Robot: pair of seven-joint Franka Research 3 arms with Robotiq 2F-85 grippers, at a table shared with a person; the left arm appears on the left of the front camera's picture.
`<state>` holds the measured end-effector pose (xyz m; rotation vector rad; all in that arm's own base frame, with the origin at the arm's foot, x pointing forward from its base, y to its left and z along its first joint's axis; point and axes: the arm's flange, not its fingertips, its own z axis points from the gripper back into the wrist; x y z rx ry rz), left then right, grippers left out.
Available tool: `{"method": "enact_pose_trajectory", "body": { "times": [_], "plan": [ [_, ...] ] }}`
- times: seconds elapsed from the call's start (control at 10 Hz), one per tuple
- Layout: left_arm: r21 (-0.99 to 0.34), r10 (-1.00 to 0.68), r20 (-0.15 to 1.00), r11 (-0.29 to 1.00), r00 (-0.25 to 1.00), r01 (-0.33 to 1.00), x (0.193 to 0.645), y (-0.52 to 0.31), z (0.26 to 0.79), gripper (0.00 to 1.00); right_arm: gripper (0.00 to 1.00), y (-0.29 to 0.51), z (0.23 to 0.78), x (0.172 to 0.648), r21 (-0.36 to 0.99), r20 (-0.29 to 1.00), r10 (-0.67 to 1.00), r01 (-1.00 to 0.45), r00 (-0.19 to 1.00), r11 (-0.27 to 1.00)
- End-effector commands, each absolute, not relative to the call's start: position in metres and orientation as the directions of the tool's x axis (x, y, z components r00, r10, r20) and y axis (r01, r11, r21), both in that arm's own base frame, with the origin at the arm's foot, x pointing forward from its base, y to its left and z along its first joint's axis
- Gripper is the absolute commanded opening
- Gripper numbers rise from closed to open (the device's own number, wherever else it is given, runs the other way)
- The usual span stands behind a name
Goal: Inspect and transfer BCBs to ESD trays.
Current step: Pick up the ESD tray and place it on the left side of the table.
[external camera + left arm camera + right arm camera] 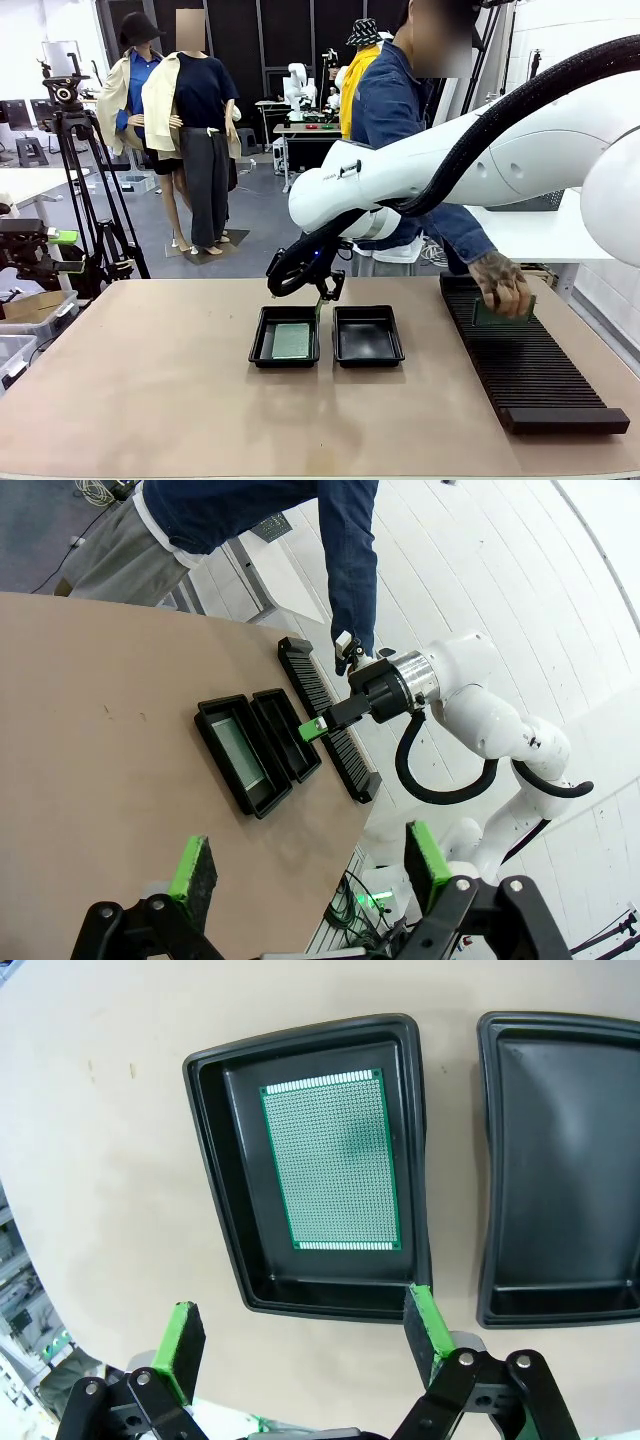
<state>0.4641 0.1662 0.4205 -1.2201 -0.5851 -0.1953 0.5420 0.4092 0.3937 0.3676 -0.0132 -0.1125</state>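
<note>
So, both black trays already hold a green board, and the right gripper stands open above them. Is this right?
Not quite. Only one tray holds a green board; the other tray beside it holds none, as the right wrist view shows. The rest is correct: the right gripper stands open above them.

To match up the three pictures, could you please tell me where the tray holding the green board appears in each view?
Front view: the loaded tray sits at table centre, left one of the pair, with the green board flat inside.
Left wrist view: the loaded tray is centre-left, the one farther from the ribbed rack.
Right wrist view: the loaded tray is centre-left.
Shared landmark: the empty tray right beside it.
</note>
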Motion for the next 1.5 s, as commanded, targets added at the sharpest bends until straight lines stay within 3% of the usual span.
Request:
{"method": "enact_pose_trajectory", "body": {
  "times": [0.0, 0.6, 1.0, 1.4],
  "plan": [
    [-0.830, 0.172, 0.513, 0.349, 0.841, 0.435, 0.464, 0.167, 0.423, 1.00, 1.00, 0.409, 0.393, 0.543, 0.363, -0.001, -0.116, 0.109, 0.993, 0.925],
    [-0.832, 0.179, 0.511, 0.348, 0.841, 0.432, 0.475, 0.141, 0.425, 1.00, 1.00, 0.387, 0.408, 0.535, 0.399, 0.002, -0.106, 0.096, 0.994, 0.912],
    [-0.795, 0.153, 0.520, 0.447, 0.840, 0.410, 0.471, 0.096, 0.425, 1.00, 1.00, 0.366, 0.423, 0.518, 0.398, -0.027, -0.066, 0.071, 0.997, 0.915],
    [-0.755, 0.109, 0.495, 0.545, 0.862, 0.365, 0.480, 0.055, 0.417, 1.00, 1.00, 0.324, 0.453, 0.468, 0.403, -0.010, -0.107, 0.102, 0.994, 0.910]
  ]
}}
